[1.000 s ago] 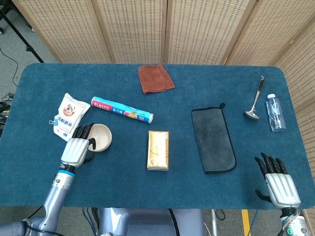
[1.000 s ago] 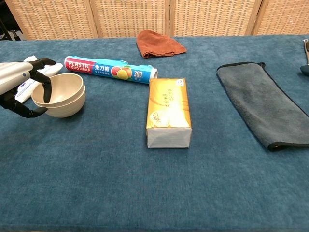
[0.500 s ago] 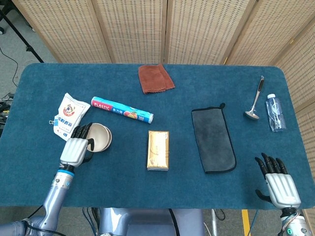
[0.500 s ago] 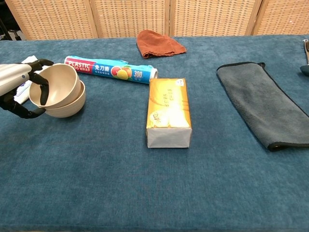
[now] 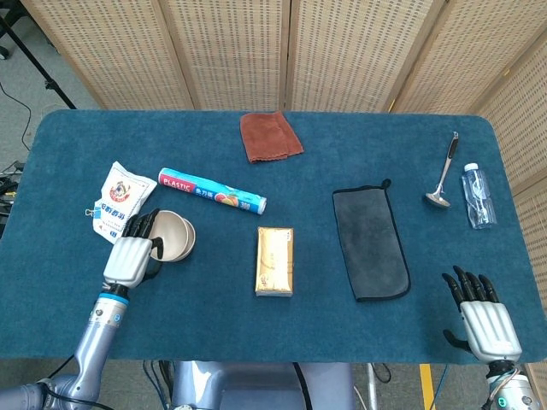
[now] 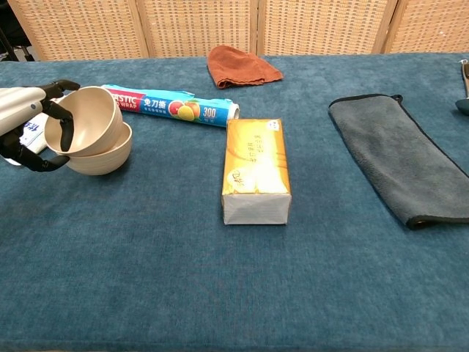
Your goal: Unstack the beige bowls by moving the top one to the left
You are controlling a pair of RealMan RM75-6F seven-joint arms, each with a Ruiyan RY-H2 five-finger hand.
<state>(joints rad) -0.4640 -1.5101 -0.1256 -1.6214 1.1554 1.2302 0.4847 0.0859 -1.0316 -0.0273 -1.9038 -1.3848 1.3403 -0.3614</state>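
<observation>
Beige plastic fills the left hand (image 6: 29, 128): its fingers hook over the near rim of the top bowl (image 6: 82, 121), which is tipped up toward the hand and partly lifted out of the bottom bowl (image 6: 102, 155), their far edges apparently touching. Both bowls sit just right of the hand on the table (image 6: 234, 279).

To do this step well, I judge the hand should lift the top bowl straight up until its base clears the lower rim, then carry it left. Dragging it sideways early would likely pull the bottom bowl along. Just beyond the hand lies a white packet (image 5: 120, 202), and behind the bowls a roll of plastic wrap (image 6: 172, 106), so the set-down spot should stay on the near side of both.

The right hand (image 5: 487, 320) rests far off at the table's near right corner, fingers spread, grasping nothing.
</observation>
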